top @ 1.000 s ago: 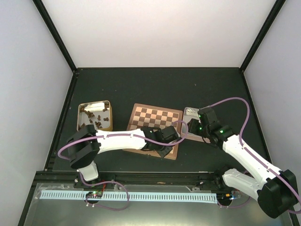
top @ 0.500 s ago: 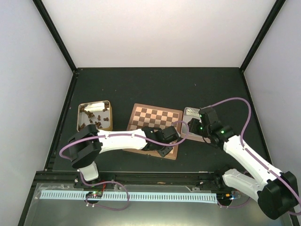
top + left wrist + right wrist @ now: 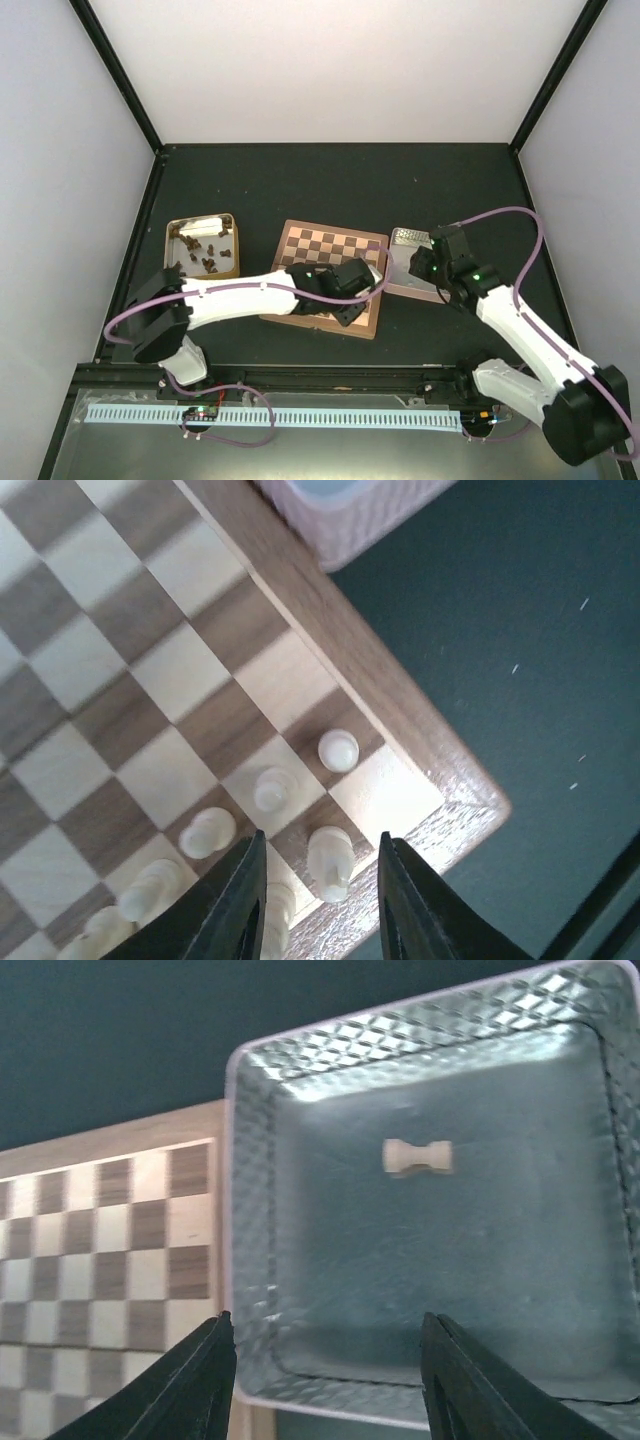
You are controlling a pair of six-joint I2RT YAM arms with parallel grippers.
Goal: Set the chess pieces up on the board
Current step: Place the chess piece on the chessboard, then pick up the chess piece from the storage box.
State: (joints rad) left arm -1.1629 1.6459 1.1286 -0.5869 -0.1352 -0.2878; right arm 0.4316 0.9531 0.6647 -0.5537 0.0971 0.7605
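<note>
The board (image 3: 331, 249) lies in the middle of the dark table (image 3: 300, 180), a bit to the near side. The left arm (image 3: 250, 292) reaches across the near side of the board and hides the squares under it in the view from above. The left gripper (image 3: 320, 842) hangs over the near right corner of the board. Its two fingers are spread apart, with one pale piece (image 3: 330, 860) standing between them, and they do not touch it. More pale pieces (image 3: 272, 788) stand in a row on the squares close by. The corner square itself is bare. The right tin (image 3: 255, 1210) sits right against the right edge of the board. The right arm (image 3: 520, 320) covers part of it from above. The right gripper (image 3: 325, 1375) hangs over this tin with its fingers wide apart and nothing in them. Only one small pale chessman (image 3: 418, 1157) is in this tin, lying on its side. The left tin (image 3: 201, 219) sits to the left of the board, a little apart from it. It holds many dark pieces (image 3: 205, 262), scattered about.
</note>
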